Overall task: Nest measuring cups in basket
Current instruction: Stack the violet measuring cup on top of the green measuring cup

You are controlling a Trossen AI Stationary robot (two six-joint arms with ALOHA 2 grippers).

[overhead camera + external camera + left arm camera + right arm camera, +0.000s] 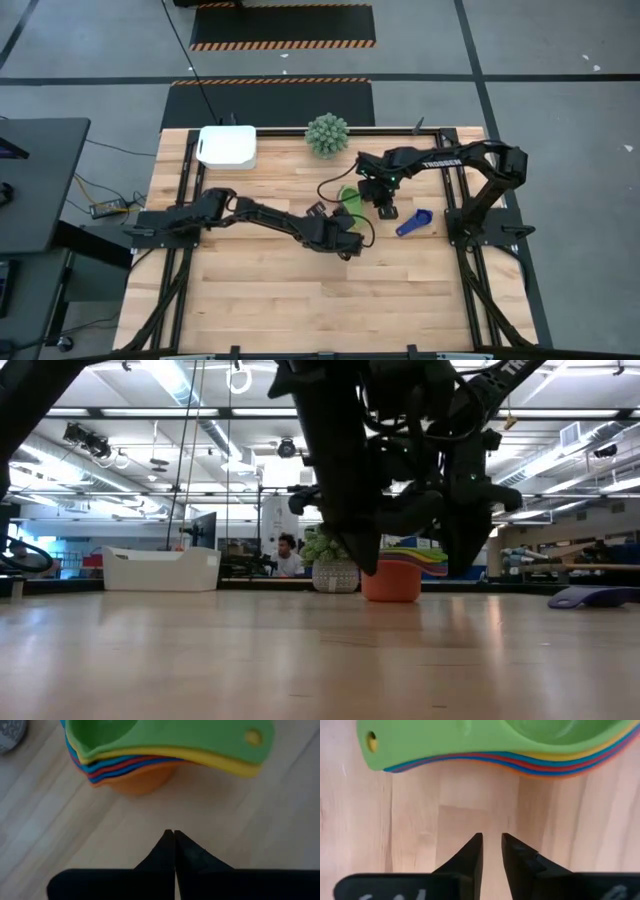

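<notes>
Jaws of left gripper (173, 836) closed, empty, above desk (300, 290) just beside nested measuring cups (150, 755). Right gripper (491, 842) jaws slightly apart, gripping nothing, we see, also near stack. Stack: green on top, then yellow, blue, red, orange. Separate blue cup (413, 222) beyond right gripper. Basket (227, 146) well apart from stack. Plant (327, 135) near stack. "TROSSEN" readable on right arm (440, 163).
</notes>
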